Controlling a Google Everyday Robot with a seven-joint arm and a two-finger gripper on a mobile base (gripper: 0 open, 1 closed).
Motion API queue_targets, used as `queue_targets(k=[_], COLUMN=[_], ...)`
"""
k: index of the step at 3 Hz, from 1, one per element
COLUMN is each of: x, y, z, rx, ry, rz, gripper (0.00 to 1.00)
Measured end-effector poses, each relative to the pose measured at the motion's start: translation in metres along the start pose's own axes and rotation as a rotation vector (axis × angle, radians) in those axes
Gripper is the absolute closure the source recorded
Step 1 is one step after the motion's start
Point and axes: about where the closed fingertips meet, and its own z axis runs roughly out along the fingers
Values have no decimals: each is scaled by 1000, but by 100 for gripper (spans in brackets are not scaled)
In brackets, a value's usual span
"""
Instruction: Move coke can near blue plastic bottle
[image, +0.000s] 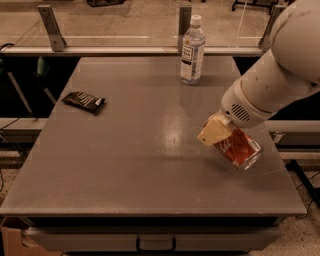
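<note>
Jaws pinch the can (239, 148) over the right side of the bench (125, 170), with one cream pad (214, 133) showing on the can's left flank and the other hidden behind it. The can is tilted: its long axis runs from upper left to lower right, silver end toward the bench's right edge. It seems lifted clear, though contact cannot be ruled out. The bottle (192, 50) stands upright at the far edge, well apart, beyond the can and somewhat to its left, so the carry should run away from the camera and slightly leftward. The can is thin, glossy red aluminium (likely to dent if squeezed hard). The bottle is clear plastic, tall and narrow, white-capped and probably easy to topple. The bench is matte grey. A dark flat wrapper (83, 101) lies far left, off that path.
</note>
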Motion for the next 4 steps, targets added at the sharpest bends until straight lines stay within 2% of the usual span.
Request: queue_targets(k=[2,3,4], x=[1,-10,-33], y=[0,-9,-41], z=[-1,6,7], rx=[2,8,26], ry=[-1,-48,-168], rz=[8,28,59], gripper=[100,100,100])
